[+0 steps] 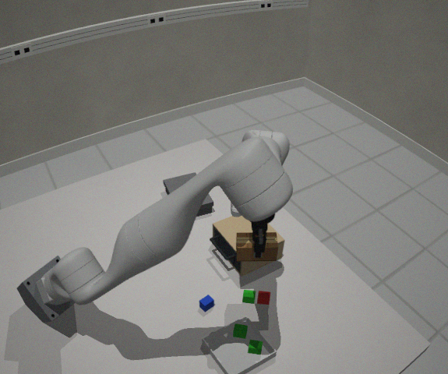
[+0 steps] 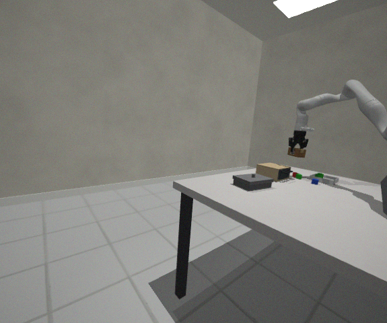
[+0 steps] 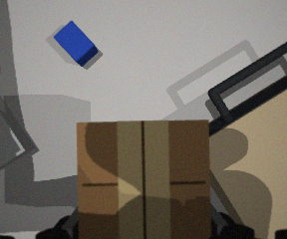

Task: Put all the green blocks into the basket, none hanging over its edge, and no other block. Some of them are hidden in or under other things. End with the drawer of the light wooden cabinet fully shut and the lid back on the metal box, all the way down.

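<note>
On the left in the top view, the arm's base [image 1: 38, 287] stands on the table [image 1: 135, 322] [image 2: 291, 215]. Farther right, the metal box [image 1: 206, 209] [image 2: 252, 182] has its lid on, and a blue block [image 1: 206, 303] [image 2: 314, 181] [image 3: 76, 43] sits apart. Next, two green blocks [image 1: 240, 330] lie in the basket [image 1: 252, 364] [image 2: 330, 180] [image 3: 26, 149]; a third green block [image 1: 248, 296] [image 2: 298, 176] is outside, just beside a red block [image 1: 263, 298] [image 2: 294, 174]. Above the wooden cabinet [image 1: 231, 226] [image 2: 271, 170] [image 3: 268, 149], the pincer [image 1: 259, 251] [image 2: 297, 151] [image 3: 144, 223] grasps a cardboard box [image 1: 269, 253] [image 2: 301, 153] [image 3: 143, 179].
</note>
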`<state>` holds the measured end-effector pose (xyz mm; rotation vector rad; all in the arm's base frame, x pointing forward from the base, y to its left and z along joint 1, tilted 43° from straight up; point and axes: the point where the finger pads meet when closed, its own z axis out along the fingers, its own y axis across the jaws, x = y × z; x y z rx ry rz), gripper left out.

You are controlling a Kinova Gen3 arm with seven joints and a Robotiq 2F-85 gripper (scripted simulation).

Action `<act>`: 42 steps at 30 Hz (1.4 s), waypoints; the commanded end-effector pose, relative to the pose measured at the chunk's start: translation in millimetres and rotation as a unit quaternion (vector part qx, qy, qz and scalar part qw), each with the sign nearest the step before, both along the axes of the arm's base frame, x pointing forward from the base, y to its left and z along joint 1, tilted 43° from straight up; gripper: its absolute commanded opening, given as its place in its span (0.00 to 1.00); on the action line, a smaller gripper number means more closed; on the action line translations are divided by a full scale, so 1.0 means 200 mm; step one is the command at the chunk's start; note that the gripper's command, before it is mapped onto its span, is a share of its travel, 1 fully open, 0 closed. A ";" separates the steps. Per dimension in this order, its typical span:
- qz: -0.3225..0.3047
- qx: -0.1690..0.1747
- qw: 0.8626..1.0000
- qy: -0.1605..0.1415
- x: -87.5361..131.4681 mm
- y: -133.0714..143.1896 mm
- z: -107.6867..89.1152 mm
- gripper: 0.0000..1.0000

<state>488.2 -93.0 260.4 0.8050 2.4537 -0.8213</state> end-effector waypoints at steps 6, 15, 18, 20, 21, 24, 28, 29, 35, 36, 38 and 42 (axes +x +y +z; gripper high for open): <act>0.137 -0.038 0.982 0.125 0.18 0.52 -0.42 0.67; 0.282 -0.079 0.922 0.254 0.15 0.98 -0.81 0.67; 0.290 -0.084 0.916 0.264 0.14 1.11 -0.98 0.67; 0.290 -0.083 0.916 0.266 0.14 1.12 -0.99 0.67; 0.290 -0.083 0.916 0.266 0.14 1.12 -0.99 0.67; 0.290 -0.082 0.916 0.265 0.14 1.12 -0.99 0.67; 0.293 -0.080 0.916 0.263 0.15 1.13 -1.00 0.67; 0.293 -0.080 0.916 0.263 0.15 1.13 -1.00 0.67; 0.293 -0.080 0.916 0.263 0.14 1.13 -0.99 0.67; 0.293 -0.080 0.916 0.263 0.14 1.13 -0.99 0.67; 0.293 -0.080 0.916 0.263 0.14 1.13 -0.99 0.67; 0.293 -0.080 0.916 0.263 0.14 1.13 -0.99 0.67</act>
